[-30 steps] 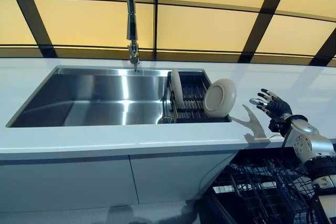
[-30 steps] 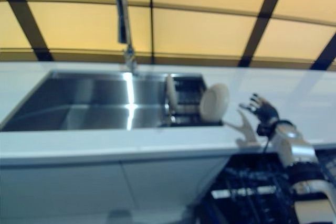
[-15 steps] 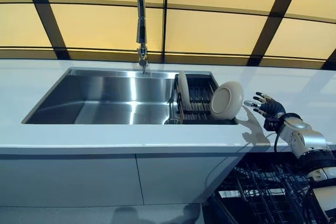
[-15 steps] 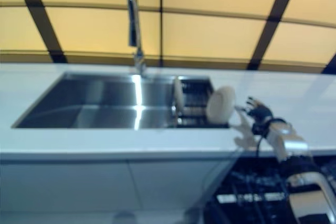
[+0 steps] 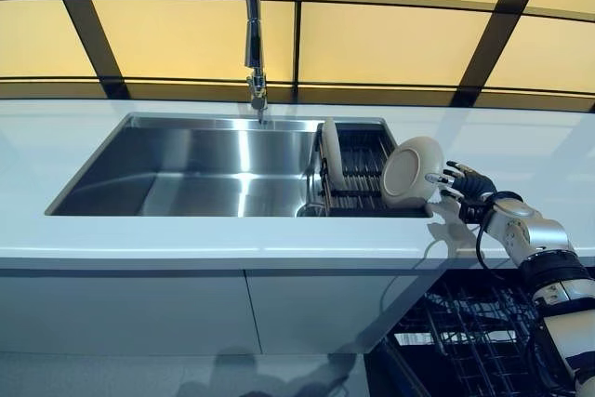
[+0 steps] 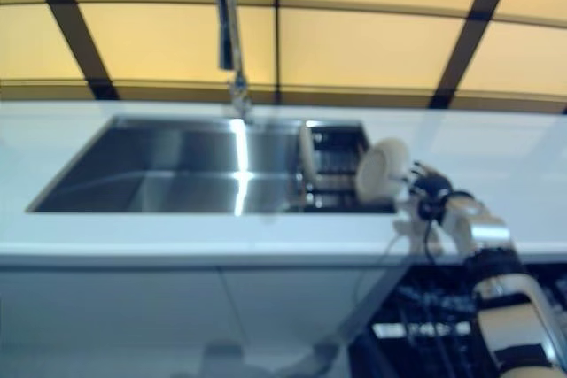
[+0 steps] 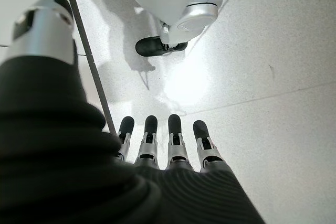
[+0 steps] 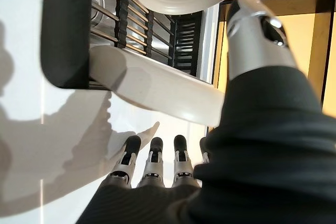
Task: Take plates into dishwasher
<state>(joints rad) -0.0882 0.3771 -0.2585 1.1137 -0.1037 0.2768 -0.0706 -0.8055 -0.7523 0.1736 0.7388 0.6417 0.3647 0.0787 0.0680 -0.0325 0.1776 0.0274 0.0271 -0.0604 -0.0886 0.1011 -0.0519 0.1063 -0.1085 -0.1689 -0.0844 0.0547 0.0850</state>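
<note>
Two plates: one plate [image 5: 412, 172] leaning at the rack's right end, another plate [image 5: 332, 154] upright on edge. One dish rack [image 5: 361, 166], one sink [image 5: 214, 166], one tap [image 5: 253, 34], one dishwasher basket [image 5: 469, 346].

Before me a long white bench [image 5: 279, 244] carries a deep stainless steel sink basin [image 5: 186, 169] set into its top. A tall chrome tap [image 5: 253, 34] rises at the basin's far edge, just behind its rim. Beyond the bench I see a wall of amber glowing panels [image 5: 372, 53] divided by dark bars. Pale grey cabinet fronts [image 5: 186, 313] run beneath the bench.
</note>
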